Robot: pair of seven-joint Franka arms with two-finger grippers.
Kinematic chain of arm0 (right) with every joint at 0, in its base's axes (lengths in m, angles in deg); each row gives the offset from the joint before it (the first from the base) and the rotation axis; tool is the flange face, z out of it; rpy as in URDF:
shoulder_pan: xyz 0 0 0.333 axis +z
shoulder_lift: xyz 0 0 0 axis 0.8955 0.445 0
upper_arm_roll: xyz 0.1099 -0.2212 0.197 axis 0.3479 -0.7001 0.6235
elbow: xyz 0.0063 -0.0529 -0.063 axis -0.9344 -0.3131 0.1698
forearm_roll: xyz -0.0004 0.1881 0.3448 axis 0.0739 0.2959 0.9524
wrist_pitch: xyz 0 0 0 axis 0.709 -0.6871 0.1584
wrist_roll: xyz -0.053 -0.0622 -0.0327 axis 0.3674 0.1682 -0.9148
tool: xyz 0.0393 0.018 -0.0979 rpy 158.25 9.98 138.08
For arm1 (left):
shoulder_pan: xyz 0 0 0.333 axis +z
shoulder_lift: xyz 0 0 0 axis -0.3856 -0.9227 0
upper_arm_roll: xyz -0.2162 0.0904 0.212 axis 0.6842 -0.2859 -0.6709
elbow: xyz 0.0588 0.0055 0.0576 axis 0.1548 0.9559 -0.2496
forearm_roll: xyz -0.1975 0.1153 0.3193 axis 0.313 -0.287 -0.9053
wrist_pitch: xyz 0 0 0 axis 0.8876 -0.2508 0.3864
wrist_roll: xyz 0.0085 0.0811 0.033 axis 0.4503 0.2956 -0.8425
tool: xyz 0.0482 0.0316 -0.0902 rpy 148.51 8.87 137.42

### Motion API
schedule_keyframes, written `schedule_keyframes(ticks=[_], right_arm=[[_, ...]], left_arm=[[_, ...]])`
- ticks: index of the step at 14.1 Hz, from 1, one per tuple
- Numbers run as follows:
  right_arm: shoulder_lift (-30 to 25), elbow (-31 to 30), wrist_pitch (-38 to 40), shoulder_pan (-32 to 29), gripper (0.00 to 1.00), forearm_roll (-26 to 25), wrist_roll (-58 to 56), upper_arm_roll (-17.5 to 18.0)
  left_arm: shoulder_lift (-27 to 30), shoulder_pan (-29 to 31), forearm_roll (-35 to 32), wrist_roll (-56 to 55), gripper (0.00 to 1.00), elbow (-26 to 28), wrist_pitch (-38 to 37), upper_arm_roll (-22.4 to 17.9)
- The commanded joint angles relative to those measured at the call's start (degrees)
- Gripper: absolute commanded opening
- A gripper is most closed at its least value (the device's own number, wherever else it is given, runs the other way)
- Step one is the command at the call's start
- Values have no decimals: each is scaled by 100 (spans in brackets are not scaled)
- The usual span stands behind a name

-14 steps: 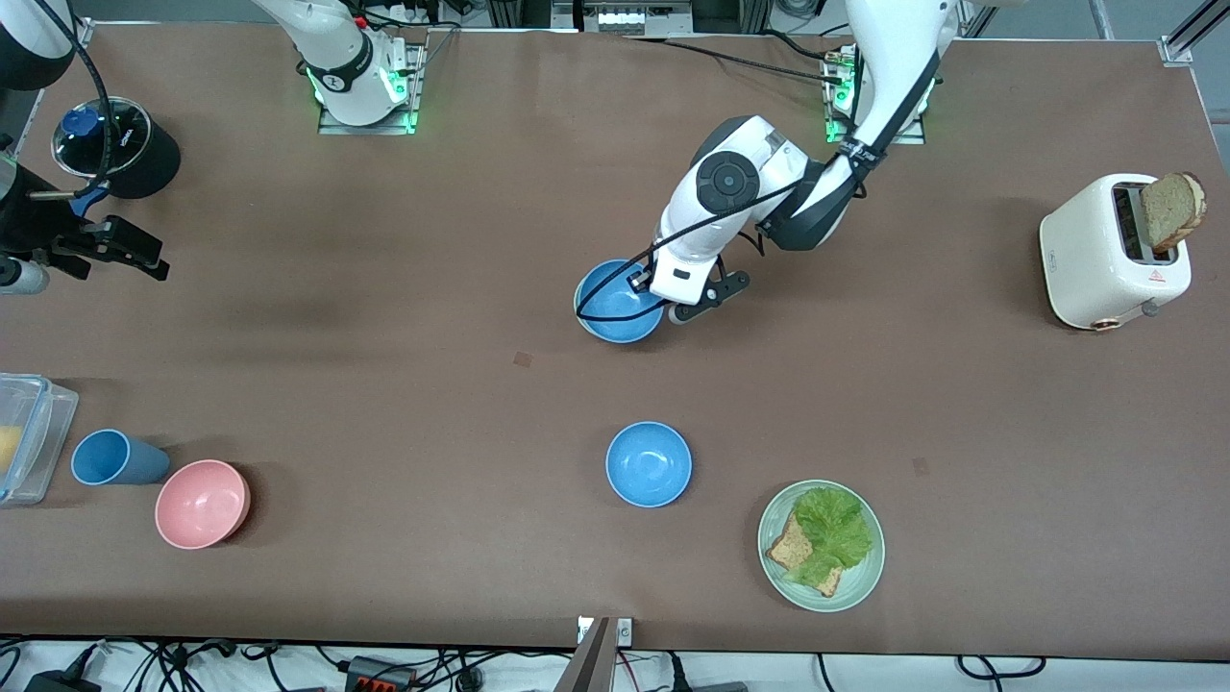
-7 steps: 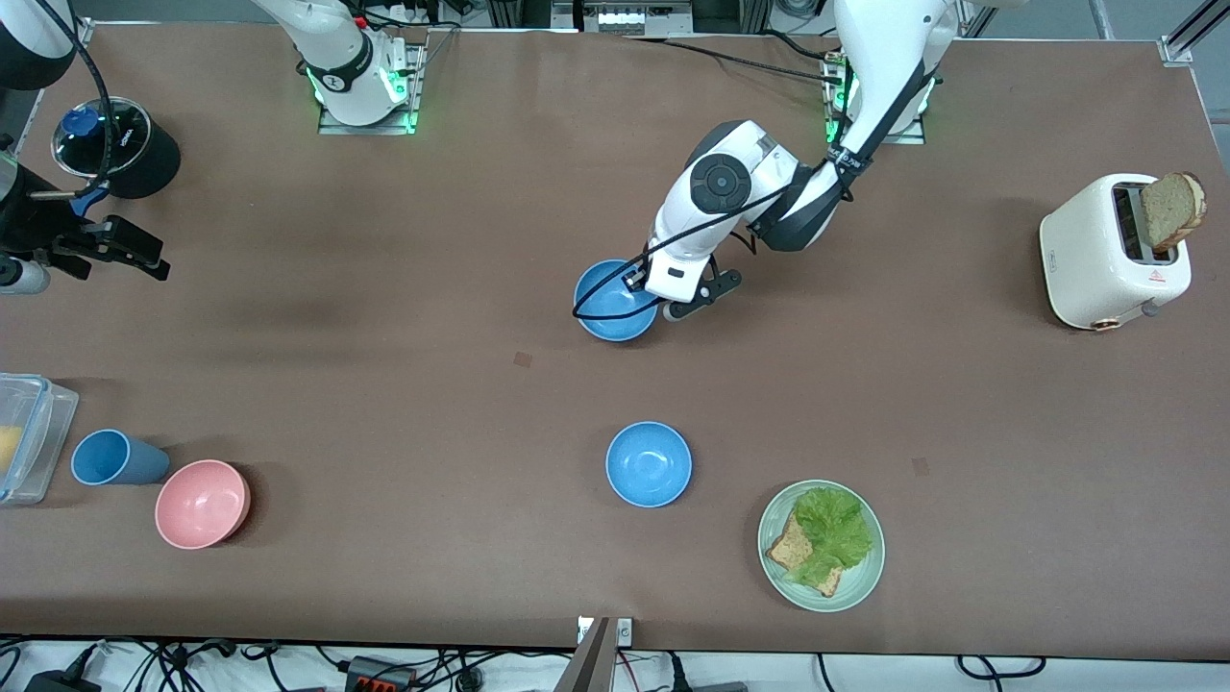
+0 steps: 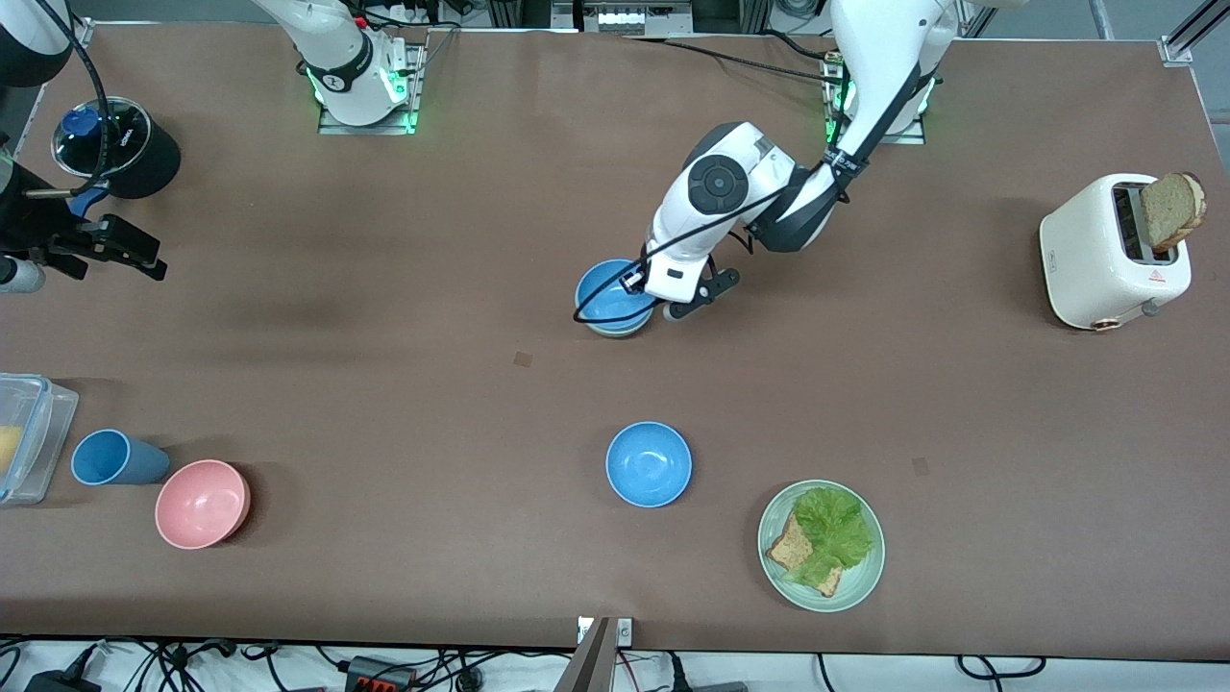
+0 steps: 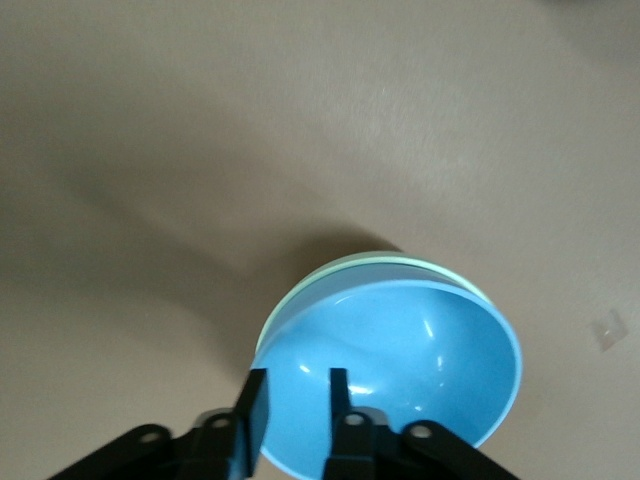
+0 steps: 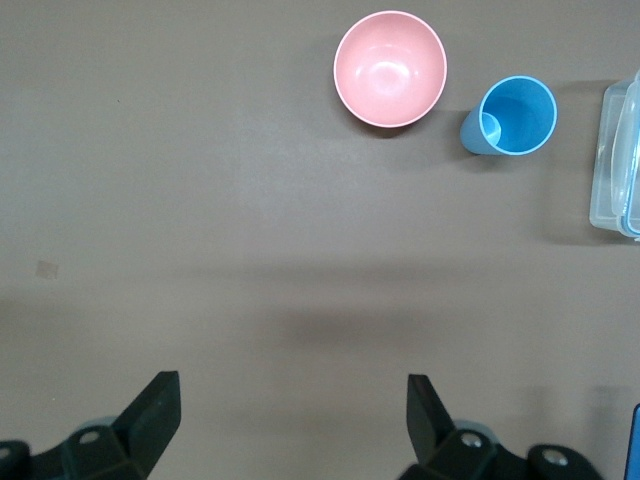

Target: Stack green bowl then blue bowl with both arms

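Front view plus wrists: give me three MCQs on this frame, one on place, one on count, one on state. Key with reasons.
1. Where is the blue bowl at the left pincer?
A. nested in the green bowl
B. on the plate
C. beside the toaster

2. How many blue bowls are in the front view?
A. one
B. two
C. three

3. How does the right pincer stand?
A. shut on the cup
B. open, holding nothing
C. shut on the pink bowl

Key:
1 A: the blue bowl sits inside the green bowl, whose pale rim shows around it; the left pincer straddles the blue rim.
2 B: that one and the second blue bowl nearer the camera.
3 B: the right pincer has its fingers wide apart over bare table.
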Motion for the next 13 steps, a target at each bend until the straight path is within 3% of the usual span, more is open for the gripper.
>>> schedule_keyframes(ticks=[1, 5, 8, 10, 11, 12, 13], right_arm=[[-6, 74, 95, 10, 100, -56, -74, -1], [-6, 74, 95, 10, 100, -56, -65, -1], [-6, 74, 103, 1, 100, -56, -83, -1], [-6, 65, 121, 10, 100, -56, -83, -1], [-6, 65, 138, 10, 100, -56, -83, -1], [-6, 65, 139, 1, 100, -56, -83, -1], [-6, 65, 139, 10, 100, -56, -74, -1]], left_arm=[[194, 184, -135, -89, 40, -84, -291, 11], [283, 501, -118, -45, 41, -777, -1275, 37], [397, 799, -127, 68, 47, -1182, -1662, 37], [432, 1071, -127, 759, 61, -1507, -2214, 28], [424, 1264, -118, 1224, 77, -1770, -2643, 28], [415, 1423, -66, 1647, 100, -1981, -2952, 28], [406, 1581, -48, 1825, 100, -2088, -3077, 28]])
